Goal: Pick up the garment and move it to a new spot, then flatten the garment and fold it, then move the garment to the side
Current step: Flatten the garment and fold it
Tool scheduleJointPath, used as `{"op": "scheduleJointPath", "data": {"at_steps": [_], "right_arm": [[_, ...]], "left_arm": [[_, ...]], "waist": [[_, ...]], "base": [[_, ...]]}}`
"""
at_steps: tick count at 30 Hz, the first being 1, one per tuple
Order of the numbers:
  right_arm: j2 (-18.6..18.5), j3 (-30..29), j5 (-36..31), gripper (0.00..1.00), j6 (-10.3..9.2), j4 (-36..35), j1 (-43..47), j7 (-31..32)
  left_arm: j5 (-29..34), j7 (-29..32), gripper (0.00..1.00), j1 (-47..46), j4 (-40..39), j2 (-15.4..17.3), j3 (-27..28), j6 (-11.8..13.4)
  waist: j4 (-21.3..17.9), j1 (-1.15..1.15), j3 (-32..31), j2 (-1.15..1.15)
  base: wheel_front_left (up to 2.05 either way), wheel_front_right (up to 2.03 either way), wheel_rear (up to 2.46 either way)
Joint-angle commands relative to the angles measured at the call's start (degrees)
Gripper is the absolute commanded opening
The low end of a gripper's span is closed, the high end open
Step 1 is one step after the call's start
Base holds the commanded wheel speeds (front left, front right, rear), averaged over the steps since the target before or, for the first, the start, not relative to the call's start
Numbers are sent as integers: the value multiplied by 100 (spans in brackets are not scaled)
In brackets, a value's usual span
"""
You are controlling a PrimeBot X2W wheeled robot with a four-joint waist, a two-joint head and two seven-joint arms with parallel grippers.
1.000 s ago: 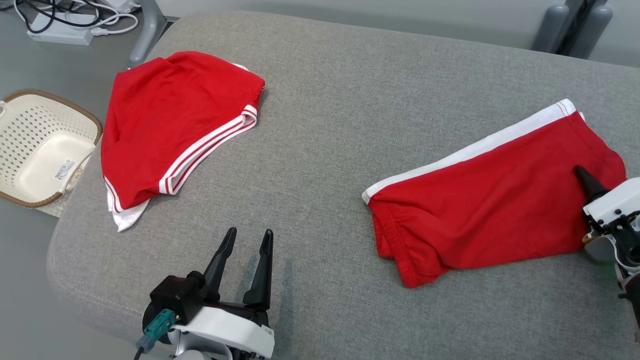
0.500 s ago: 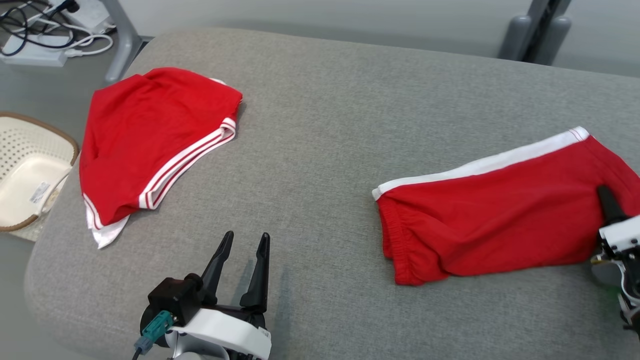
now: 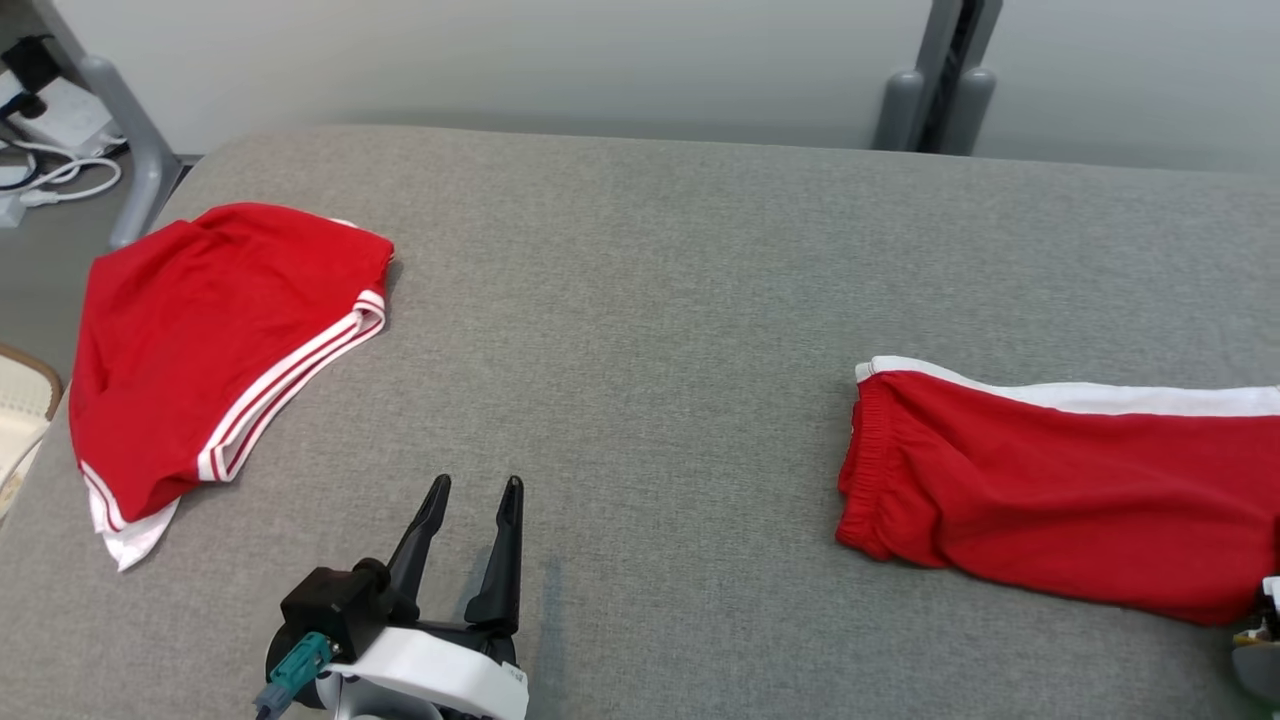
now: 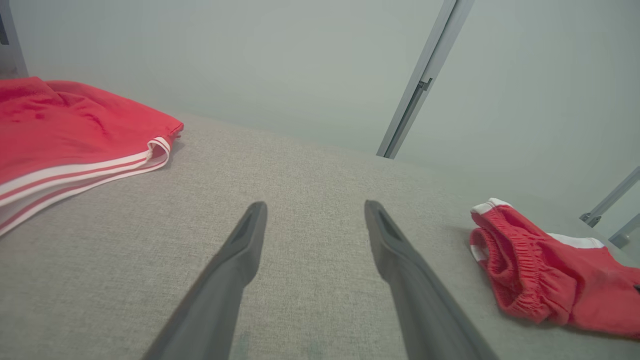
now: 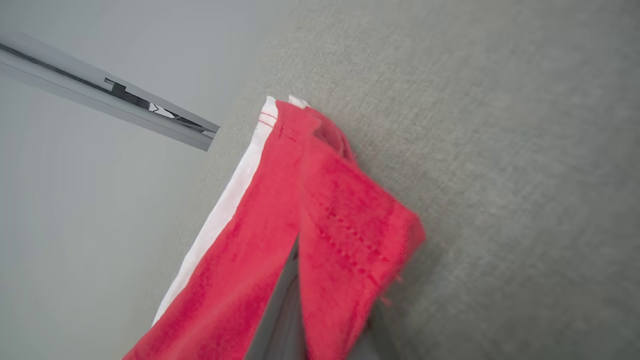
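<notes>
Right gripper [image 5: 295, 300] pinches the red shorts [image 3: 1060, 500], apparently at a hem corner, past the right edge of the head view. Limp, light cloth; take the waistband [image 3: 870, 470] too. Left gripper [image 3: 470, 490] gapes, empty.

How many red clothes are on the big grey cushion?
2. A folded red garment with white stripes lies at the left. The red shorts lie at the right, running past the head view's edge. More could be out of view.
</notes>
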Motion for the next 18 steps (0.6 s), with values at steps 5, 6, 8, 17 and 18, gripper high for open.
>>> {"op": "scheduleJointPath", "data": {"at_steps": [5, 6, 8, 17, 18], "right_arm": [[124, 24, -1, 0, -2, 139, 81, -159], [145, 39, -8, 0, -2, 146, 32, -190], [186, 84, -27, 0, -1, 131, -62, -258], [476, 515, 9, 0, -1, -842, -183, -301], [476, 515, 9, 0, -1, -842, -183, -301]], "left_arm": [[17, -22, 100, -9, 8, 24, 45, -33], [20, -22, 100, -3, 20, 23, 52, -35], [40, -22, 100, 15, 47, 23, 65, -28], [91, -22, 100, 58, 3, 22, 158, -61], [91, -22, 100, 58, 3, 22, 158, -61]], "waist": [[-182, 0, -75, 0], [-199, 0, -90, 0], [-223, 0, -132, 0], [-174, 0, -368, 0], [-174, 0, -368, 0]], "base": [[0, 0, 0], [0, 0, 0], [0, 0, 0], [0, 0, 0], [0, 0, 0]]}}
